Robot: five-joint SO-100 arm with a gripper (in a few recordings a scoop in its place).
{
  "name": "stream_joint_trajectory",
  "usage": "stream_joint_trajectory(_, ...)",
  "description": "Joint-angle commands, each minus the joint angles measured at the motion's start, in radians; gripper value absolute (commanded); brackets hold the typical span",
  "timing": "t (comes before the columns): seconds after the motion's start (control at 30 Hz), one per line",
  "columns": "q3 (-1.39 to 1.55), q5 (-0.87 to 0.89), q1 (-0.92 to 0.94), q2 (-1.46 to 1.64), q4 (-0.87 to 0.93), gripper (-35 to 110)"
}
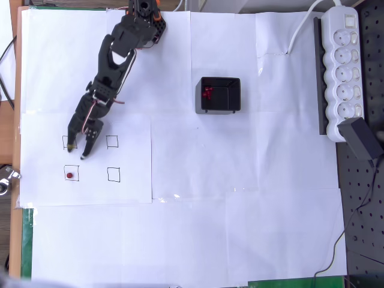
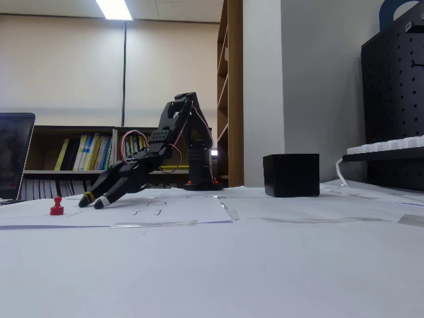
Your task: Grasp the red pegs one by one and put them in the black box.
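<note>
One red peg (image 1: 69,175) (image 2: 57,207) stands upright inside the lower-left printed square on the white paper. Red pegs (image 1: 207,93) also lie inside the black box (image 1: 219,95) (image 2: 291,175) near the table's middle. My black gripper (image 1: 78,150) (image 2: 93,201) hangs low over the paper just above and to the right of the standing peg in the overhead view. Its fingers are spread apart with nothing between them. The fingertips do not touch the peg.
Three other printed squares (image 1: 112,142) around the gripper hold nothing. A white power strip (image 1: 341,66) and a black adapter (image 1: 363,138) lie at the right edge, beside a black pegboard (image 1: 363,216). The arm's base (image 1: 144,15) stands at the top left.
</note>
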Motion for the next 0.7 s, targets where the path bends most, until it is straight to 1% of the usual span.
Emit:
stream_joint_trajectory(0.0,0.121,-0.017,-0.006,0.031,-0.02,15)
stream_joint_trajectory(0.3,0.273,-0.021,-0.025,0.135,0.014,15)
stream_joint_trajectory(0.67,0.39,-0.012,-0.032,0.232,0.015,15)
